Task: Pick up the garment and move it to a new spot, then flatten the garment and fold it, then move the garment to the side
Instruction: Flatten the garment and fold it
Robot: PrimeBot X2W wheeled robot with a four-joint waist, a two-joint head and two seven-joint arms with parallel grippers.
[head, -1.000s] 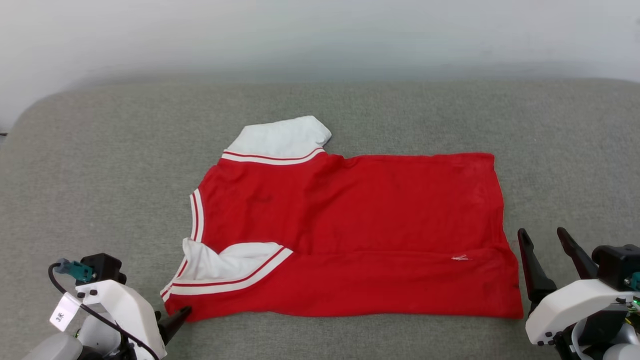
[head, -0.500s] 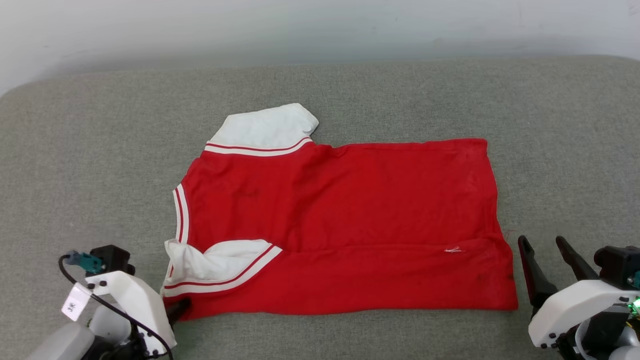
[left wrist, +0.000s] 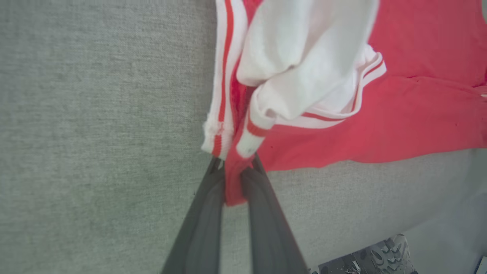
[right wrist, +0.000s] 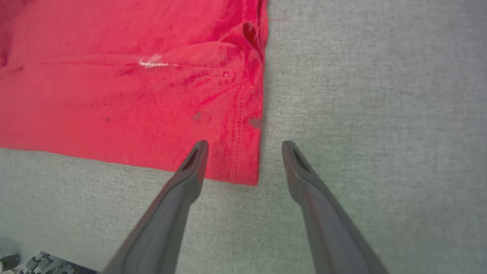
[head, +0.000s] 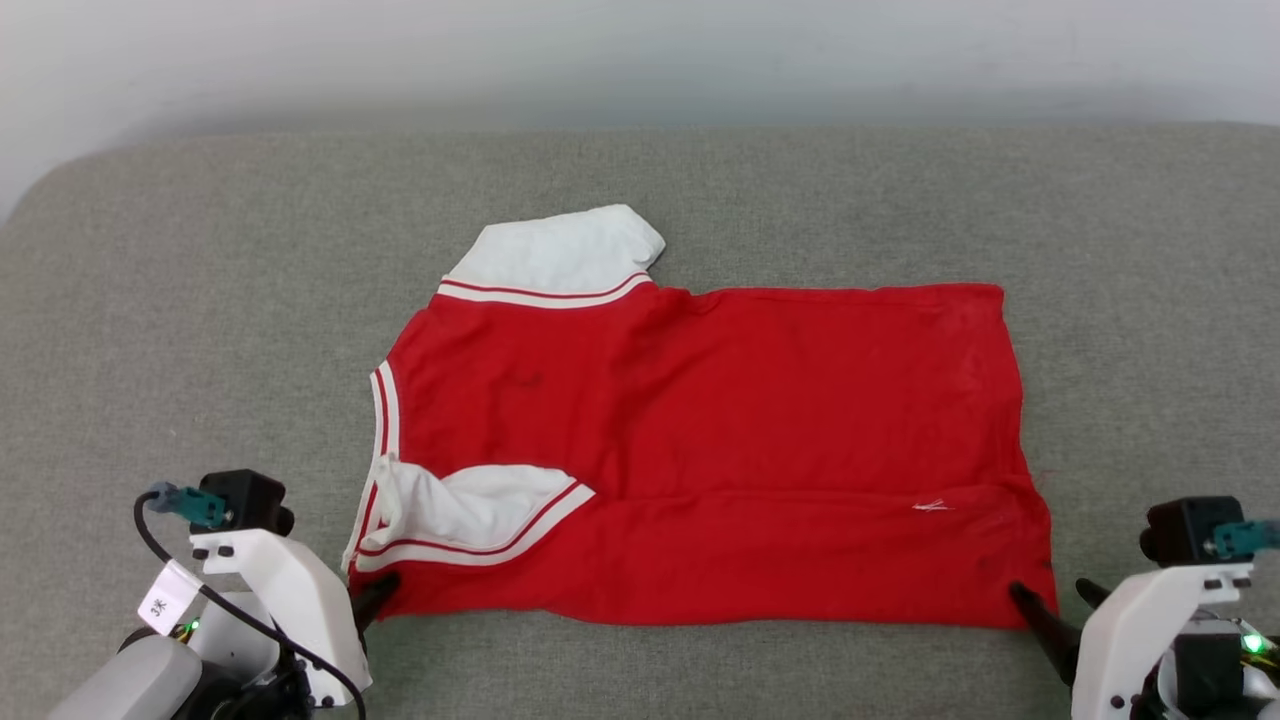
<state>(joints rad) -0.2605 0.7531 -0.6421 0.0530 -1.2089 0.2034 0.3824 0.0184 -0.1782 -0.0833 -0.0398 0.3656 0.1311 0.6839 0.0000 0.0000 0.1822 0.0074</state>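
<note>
On the grey upholstered surface [head: 200,300], the garment [head: 700,450] lay flat, part-folded.
Left jaws were clamped on its near sleeve-side corner; right jaws stood open, straddling the near hem corner. Thin, limp jersey would likely sag, so corners looked the best holds.

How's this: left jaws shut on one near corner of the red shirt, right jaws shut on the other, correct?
Not quite: the right gripper is open, its jaws straddling a corner of the garment, as the right wrist view shows. The left gripper is shut on its corner.
</note>
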